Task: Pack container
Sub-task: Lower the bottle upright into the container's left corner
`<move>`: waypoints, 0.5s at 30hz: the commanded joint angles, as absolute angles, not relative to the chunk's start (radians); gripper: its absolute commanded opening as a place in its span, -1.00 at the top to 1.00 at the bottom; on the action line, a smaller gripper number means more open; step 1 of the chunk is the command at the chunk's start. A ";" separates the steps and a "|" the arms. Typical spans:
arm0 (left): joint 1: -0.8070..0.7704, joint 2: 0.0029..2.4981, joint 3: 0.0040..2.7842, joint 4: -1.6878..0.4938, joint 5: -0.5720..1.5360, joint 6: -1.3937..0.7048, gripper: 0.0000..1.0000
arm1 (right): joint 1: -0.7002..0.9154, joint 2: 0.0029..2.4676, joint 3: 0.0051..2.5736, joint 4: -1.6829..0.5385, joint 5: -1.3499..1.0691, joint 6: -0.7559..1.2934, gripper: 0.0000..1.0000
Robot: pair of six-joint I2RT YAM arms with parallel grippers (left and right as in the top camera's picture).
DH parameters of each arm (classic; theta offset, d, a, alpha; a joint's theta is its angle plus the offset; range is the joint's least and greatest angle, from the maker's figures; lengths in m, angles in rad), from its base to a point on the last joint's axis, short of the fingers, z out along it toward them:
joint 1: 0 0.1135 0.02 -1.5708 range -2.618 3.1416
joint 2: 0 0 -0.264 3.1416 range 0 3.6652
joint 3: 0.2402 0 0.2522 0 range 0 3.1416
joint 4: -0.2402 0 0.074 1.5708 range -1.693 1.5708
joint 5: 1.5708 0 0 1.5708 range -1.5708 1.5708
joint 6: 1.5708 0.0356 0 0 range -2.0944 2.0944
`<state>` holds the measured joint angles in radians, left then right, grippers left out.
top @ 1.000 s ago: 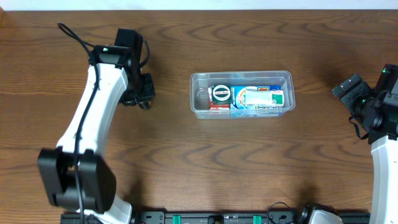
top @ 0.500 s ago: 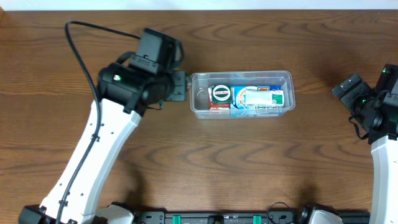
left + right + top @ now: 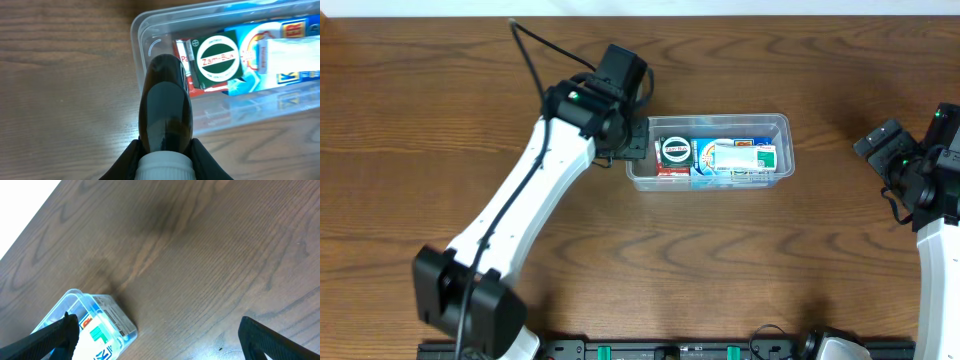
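The container point(image 3: 784, 135) is a clear plastic tub in the middle of the table, holding a green box with a round white label point(image 3: 673, 151), blue boxes and a white-and-green packet point(image 3: 745, 155). My left gripper point(image 3: 638, 140) hangs over its left end, shut on a dark brown bottle point(image 3: 165, 107) with a white cap point(image 3: 164, 167). In the left wrist view the bottle's base points over the container's left corner point(image 3: 138, 35), next to the green box point(image 3: 218, 56). My right gripper point(image 3: 886, 150) stands open at the far right, apart from the container point(image 3: 118, 316), with nothing between its fingers.
Bare dark wood table point(image 3: 720, 260) surrounds the tub on every side. The left arm's white links point(image 3: 510, 220) stretch diagonally from the front left. A black rail point(image 3: 670, 350) runs along the front edge.
The left arm has swung right from the table's left part to the container's left end, carrying the bottle. The right arm has not moved.
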<state>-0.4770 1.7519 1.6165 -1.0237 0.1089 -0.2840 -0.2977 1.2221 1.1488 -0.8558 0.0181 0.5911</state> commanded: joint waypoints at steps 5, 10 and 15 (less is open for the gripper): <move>-0.477 1.819 1.634 -1.002 0.113 -0.286 0.51 | -0.303 1.224 1.150 -0.857 0.022 0.579 -0.98; -0.477 1.874 1.634 -0.977 0.113 -0.286 0.51 | -0.300 1.224 1.150 -0.861 0.022 0.579 -0.98; -0.477 1.930 1.634 -0.958 0.113 -0.285 0.51 | -0.300 1.224 1.150 -0.861 0.022 0.579 -0.99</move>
<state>-0.4789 1.9091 1.6165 -0.9604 0.1246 -0.2840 -0.2977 1.2221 1.1488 -0.8566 0.0181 0.5907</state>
